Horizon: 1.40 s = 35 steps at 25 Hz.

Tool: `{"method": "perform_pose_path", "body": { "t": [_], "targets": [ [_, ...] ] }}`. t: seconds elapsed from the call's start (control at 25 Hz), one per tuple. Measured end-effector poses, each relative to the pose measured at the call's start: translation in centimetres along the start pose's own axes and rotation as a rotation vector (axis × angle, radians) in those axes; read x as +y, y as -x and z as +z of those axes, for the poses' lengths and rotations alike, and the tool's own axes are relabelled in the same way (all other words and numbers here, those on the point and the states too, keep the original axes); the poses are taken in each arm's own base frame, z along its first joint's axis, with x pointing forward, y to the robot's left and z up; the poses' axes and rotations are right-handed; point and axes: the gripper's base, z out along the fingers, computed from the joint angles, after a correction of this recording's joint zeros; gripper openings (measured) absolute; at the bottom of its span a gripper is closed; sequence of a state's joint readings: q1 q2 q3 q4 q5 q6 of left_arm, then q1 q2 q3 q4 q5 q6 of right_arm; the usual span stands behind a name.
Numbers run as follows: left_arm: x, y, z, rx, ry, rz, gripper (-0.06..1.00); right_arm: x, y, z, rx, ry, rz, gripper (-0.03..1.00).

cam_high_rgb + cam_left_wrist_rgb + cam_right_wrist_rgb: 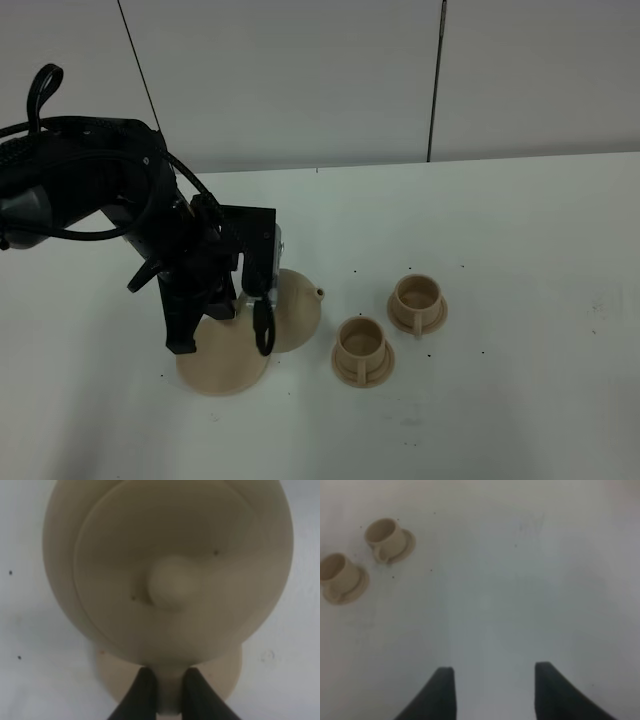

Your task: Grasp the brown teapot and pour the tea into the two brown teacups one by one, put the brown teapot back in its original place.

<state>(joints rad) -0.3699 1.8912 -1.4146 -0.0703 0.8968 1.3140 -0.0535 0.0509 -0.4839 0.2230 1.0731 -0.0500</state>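
Toward the front left of the tabletop (520, 420), your left gripper (170, 680) is clamped on the handle of the teapot (297, 312) beside its wide saucer (215, 375); grasping looks done, so next carry the spout over the nearer cup (362, 347) and tip.

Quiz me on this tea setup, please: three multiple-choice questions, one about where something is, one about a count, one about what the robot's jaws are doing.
1. In the high view, where do the teacups stand?
A. right of the teapot
B. left of the teapot
C. behind the arm

2. How many teacups are there?
A. one
B. two
C. four

3. The left jaws are:
A. wide open
B. shut on the teapot's handle
C. shut on a teacup

Answers: 1 A, both sit to the right, beyond the spout. 2 B, two show in the high view. 3 B, the left wrist view shows them pinching the handle.
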Motion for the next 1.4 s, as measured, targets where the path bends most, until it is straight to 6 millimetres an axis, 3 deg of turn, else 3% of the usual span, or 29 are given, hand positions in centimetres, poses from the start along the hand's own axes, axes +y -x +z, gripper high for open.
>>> {"method": "perform_pose_path", "body": {
  "t": [0.8,1.4],
  "targets": [
    [1.6,0.4,0.0,-0.036,0.147,-0.002,0.17,0.0,0.0,0.0,0.000,0.000,-0.001,0.36],
    [8.2,3.2,1.5,0.000,0.122,0.044,0.17,0.0,0.0,0.0,-0.001,0.001,0.000,0.36]
  ]
}}
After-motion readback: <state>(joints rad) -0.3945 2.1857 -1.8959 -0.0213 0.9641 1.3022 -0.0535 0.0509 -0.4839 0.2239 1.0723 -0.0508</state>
